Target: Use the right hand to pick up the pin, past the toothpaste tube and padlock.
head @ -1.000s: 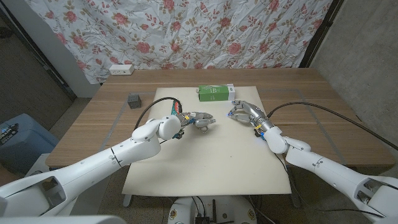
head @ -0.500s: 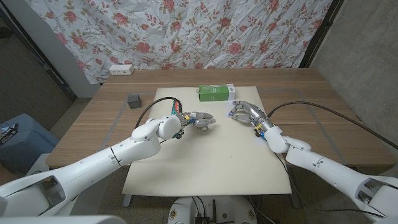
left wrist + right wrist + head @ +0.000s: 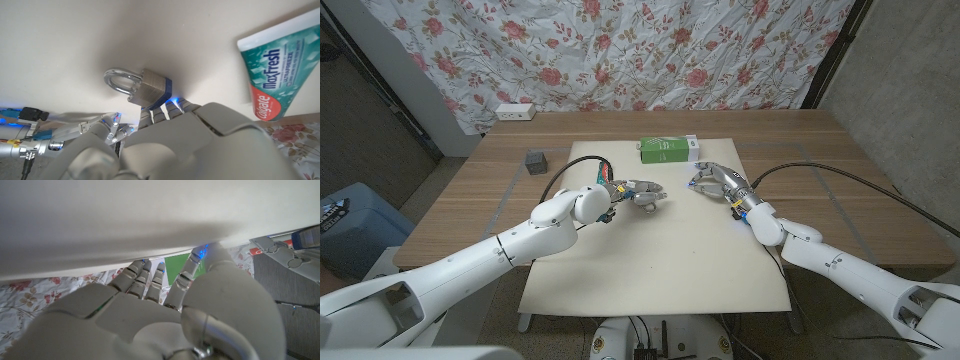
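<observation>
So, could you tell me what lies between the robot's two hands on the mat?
In the head view, only bare cream mat separates the left hand from the right hand; the toothpaste tube lies farther back.

Wooden worktop (image 3: 500,200) under a cream mat (image 3: 650,250). Small dark grey cube (image 3: 533,160) on the bare wood, left of the mat. White power strip (image 3: 514,112) at the far left edge. Rose-patterned cloth (image 3: 620,50) hanging behind. Blue bin (image 3: 350,225) on the floor.

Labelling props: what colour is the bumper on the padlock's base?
Blue, on a brass-coloured padlock with a silver shackle; clearest in the left wrist view.
</observation>
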You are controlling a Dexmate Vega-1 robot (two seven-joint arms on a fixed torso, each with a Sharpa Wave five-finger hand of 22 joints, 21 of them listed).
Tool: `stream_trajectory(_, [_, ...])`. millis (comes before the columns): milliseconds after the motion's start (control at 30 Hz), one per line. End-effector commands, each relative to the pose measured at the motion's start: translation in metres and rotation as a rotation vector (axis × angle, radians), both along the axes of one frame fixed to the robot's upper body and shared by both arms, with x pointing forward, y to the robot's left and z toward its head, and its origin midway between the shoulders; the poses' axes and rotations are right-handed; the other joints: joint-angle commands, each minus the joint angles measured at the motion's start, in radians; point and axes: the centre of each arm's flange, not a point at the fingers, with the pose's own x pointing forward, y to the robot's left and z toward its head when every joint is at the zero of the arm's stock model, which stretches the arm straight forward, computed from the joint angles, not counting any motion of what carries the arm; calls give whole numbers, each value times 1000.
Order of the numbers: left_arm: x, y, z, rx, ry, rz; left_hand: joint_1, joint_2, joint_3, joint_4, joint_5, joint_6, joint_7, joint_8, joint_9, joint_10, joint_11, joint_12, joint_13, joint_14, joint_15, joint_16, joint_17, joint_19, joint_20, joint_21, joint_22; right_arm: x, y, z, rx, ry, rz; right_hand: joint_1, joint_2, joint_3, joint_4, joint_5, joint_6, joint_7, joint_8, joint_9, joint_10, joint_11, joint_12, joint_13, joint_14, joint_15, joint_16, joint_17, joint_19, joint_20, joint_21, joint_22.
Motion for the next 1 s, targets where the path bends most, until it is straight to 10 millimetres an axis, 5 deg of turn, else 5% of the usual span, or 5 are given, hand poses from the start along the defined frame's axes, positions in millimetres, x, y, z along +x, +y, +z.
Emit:
stream_trajectory(33, [-2, 0, 1, 4, -5, 11, 5, 116, 2, -4, 10, 1, -6, -1, 3, -2, -3, 4, 3, -3, -53, 2, 5, 0, -118, 0, 2, -1, -1, 1, 16, 2, 16, 2, -10, -3, 1, 10, -5, -1, -3, 1, -5, -1, -4, 2, 3, -6, 1, 5, 5, 11, 6, 4])
stream_trajectory(1000, [-7, 3, 5, -4, -37, 10, 9, 117, 9, -7, 11, 0, -8, 0, 3, -2, -3, 5, 3, -2, -53, 2, 4, 2, -116, 0, 1, -6, 2, 6, 31, -2, 63, 2, -68, -24, -6, 6, -86, -1, -35, 5, -49, 17, -14, 2, -23, 20, -21, -2, -15, 33, 0, 4])
